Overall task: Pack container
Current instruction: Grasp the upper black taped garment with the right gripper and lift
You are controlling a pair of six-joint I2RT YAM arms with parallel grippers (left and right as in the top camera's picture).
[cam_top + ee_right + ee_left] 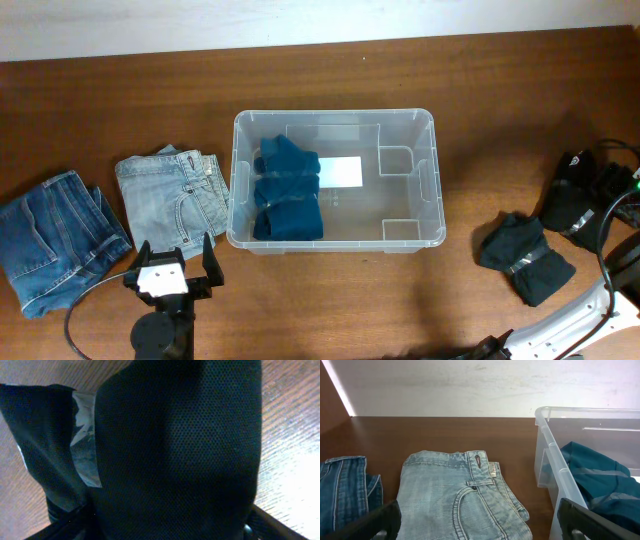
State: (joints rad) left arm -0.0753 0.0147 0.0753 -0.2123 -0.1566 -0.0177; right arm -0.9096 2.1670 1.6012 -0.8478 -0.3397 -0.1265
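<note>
The left gripper (174, 252) points forward from its base, level, with jaws spread wide; its dark fingers (592, 519) fill the wrist view's lower corners. The right arm (588, 312) lies low at the lower right. The right gripper (160, 532) gapes too.

Container (335, 113) right half seemingly free; garment (288, 190) fills left.

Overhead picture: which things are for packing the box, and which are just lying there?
For the job: container, teal cloth inside it, light jeans, dark jeans, black bundle, second black bundle, probably all to pack.
Just lying about: nothing.
</note>
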